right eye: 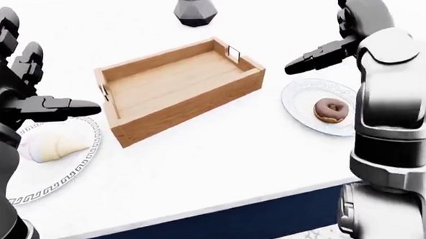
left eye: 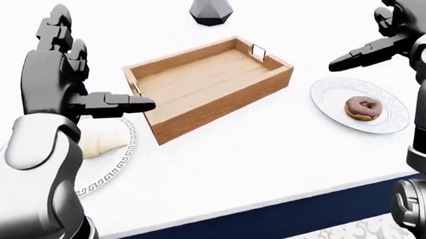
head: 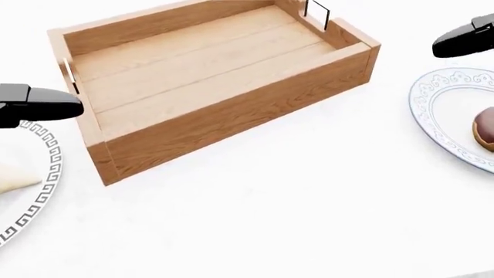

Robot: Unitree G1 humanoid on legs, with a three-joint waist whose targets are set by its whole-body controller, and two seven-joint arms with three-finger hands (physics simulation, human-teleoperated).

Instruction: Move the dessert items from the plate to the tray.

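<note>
The tray (left eye: 210, 87) stands between 2 plates — bare white table (left eye: 258, 155) around it.

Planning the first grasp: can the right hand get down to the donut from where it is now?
Probably yes. The right hand is open, raised above and a little left of the donut, which lies uncovered on its plate. Nothing stands between them; the tray sits clear to the left.
</note>
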